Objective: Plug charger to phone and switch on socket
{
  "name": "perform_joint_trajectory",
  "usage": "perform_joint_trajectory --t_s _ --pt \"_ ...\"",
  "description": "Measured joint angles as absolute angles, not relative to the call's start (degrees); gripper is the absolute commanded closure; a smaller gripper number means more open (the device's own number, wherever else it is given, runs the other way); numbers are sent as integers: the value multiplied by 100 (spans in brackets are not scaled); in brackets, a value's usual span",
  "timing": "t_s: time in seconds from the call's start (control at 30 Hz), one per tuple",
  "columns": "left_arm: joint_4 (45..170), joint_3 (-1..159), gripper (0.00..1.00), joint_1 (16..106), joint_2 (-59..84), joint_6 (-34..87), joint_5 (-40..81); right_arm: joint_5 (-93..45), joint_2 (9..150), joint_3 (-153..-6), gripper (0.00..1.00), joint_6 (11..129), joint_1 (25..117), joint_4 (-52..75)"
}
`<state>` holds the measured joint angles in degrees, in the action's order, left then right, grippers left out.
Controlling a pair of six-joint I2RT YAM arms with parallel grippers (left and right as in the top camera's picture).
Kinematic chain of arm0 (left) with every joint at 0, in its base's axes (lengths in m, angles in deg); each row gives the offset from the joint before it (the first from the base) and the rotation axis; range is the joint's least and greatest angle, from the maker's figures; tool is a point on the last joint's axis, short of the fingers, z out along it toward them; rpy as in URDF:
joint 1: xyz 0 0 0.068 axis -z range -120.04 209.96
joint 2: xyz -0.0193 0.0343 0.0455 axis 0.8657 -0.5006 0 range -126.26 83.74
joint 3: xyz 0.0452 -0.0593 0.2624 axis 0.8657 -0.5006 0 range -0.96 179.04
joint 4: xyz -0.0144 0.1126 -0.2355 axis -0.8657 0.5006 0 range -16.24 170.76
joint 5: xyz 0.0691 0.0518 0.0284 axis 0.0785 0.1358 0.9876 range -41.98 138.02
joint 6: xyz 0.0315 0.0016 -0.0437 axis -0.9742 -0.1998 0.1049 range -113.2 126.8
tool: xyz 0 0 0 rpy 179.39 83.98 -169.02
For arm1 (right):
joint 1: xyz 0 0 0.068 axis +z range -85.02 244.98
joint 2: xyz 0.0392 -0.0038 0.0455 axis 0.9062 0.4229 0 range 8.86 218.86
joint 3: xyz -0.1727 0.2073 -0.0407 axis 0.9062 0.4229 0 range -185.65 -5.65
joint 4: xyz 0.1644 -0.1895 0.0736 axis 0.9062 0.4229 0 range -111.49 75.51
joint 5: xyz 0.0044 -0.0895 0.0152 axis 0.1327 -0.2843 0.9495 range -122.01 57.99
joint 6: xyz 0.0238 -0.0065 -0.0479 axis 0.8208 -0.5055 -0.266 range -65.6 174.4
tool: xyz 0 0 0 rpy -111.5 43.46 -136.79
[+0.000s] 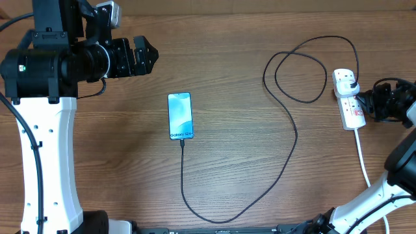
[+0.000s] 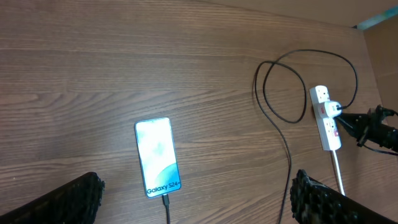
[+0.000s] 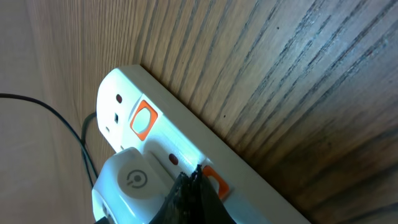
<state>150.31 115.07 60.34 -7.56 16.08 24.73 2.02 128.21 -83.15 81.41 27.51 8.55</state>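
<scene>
Likely a robotics lab: two mounted arms [image 1: 47, 130] at a wood-grain table [image 1: 227, 71].

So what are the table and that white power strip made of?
The table looks like wood or a wood-look laminate, matte: brown grain lines run across it. The power strip seems to be moulded white plastic, fairly glossy: smooth rounded edges with a soft sheen.

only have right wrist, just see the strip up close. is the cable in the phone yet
observer: overhead shows the charger tip looks seated in the phone, at the end with the dark text.
operator: screen on?
observer: yes, lit blue.
operator: left arm doing what
observer: left gripper is open, up and left of the phone in the overhead view, holding nothing.
</scene>
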Motion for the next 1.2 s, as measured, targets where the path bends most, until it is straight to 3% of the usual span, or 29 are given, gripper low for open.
perform_joint_trajectory --t_s 1.2 --pt "15031 11507 0 6034 -756 1608 2473 -413 12753 -8409 96 8231 3004 1063"
